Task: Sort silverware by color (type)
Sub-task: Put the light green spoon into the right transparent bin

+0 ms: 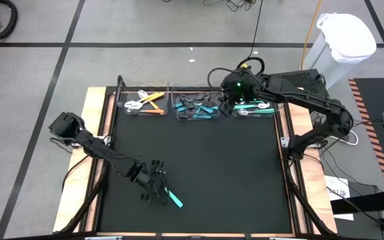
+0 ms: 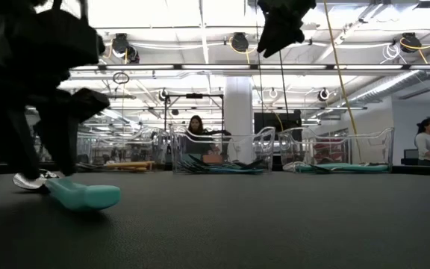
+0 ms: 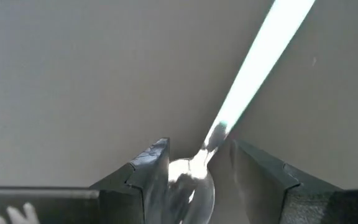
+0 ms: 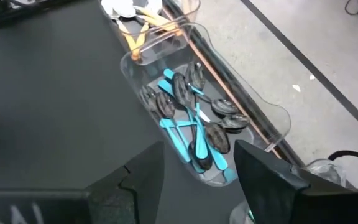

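Near the table's (image 1: 199,167) front-left, on the matte black mat, the left gripper (image 1: 157,189) is pressing down over a lone teal-handled spoon (image 1: 173,198). Its dark, blocky fingers (image 3: 151,177) are straddling the spoon's shiny silver bowl, spread on either side of it; whether they are pinching it cannot be told. The thin, flat plastic handle is sticking out past the fingertips, lying on the mat.

Along the back edge, three clear plastic bins with rounded corners are sitting side by side. The left bin (image 1: 145,102) is holding silver-bowled spoons with orange handles (image 1: 151,99). The middle bin (image 4: 266,112) is holding dark-bowled spoons with teal handles (image 4: 191,130), jumbled and overlapping. The right bin (image 1: 262,112) is holding pale teal-handled silver spoons (image 1: 251,107).

The right gripper (image 1: 231,100) is hovering above the gap between the middle and right bins, its angular fingers (image 4: 148,174) parted and carrying nothing.
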Controlling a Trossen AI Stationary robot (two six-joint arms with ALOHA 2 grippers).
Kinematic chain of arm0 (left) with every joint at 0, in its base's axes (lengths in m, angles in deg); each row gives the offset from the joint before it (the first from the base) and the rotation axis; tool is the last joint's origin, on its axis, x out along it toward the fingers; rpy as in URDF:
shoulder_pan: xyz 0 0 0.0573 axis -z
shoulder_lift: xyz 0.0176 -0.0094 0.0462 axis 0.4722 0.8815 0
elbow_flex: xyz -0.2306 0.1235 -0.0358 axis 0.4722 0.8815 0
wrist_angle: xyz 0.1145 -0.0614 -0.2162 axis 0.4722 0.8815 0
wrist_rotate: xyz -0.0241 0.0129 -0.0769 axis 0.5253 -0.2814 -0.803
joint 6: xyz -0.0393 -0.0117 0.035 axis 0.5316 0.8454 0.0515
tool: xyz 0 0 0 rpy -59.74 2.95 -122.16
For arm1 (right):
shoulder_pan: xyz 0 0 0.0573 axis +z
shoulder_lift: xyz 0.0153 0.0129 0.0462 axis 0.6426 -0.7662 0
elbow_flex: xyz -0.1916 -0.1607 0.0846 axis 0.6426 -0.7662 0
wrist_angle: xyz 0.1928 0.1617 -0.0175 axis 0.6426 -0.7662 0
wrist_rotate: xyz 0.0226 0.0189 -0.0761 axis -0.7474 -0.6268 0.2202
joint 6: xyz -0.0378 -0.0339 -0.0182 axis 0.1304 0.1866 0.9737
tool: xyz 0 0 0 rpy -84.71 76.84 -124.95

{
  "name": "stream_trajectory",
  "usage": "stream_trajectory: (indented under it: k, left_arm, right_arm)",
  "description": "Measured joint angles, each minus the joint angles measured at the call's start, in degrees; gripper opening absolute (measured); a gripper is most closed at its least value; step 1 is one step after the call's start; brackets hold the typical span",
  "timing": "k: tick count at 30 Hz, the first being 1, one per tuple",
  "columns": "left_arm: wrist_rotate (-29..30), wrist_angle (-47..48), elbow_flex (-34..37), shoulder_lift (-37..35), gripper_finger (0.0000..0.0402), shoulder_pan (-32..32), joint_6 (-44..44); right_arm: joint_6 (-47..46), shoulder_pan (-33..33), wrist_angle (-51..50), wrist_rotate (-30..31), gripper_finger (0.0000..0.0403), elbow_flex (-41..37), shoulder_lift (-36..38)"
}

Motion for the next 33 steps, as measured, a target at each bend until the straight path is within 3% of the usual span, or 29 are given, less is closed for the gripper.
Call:
stream_trajectory:
  k: [8,16,19,24,26,33]
  left_arm:
    - [-2.8,-6.1,0.6,4.4,0.0153,-0.9,-3.7]
    - [-4.2,-5.5,0.5,5.0,0.0021,-2.6,4.2]
    - [-4.3,-6.1,0.6,4.1,0.0022,-4.5,5.7]
    - [2.7,-5.5,-0.4,1.6,0.0041,-8.9,4.8]
    - [4.0,-5.5,-1.6,0.1,0.0034,-10.9,1.5]
    - [13.5,-5.8,-9.3,-2.8,0.0024,-17.2,-18.4]
  right_arm:
    - [-0.8,2.0,-0.3,0.0,0.0186,0.0,0.5]
    - [-6.1,3.3,0.7,-0.2,0.0186,0.0,0.5]
    - [-8.9,3.4,0.7,-6.3,0.0187,0.0,0.5]
    - [-10.1,3.9,-0.1,-23.4,0.0192,0.0,0.5]
    - [-10.7,4.9,-0.4,-26.8,0.0192,0.0,0.1]
    - [-4.7,10.6,-0.7,-25.9,0.0200,0.0,-3.0]
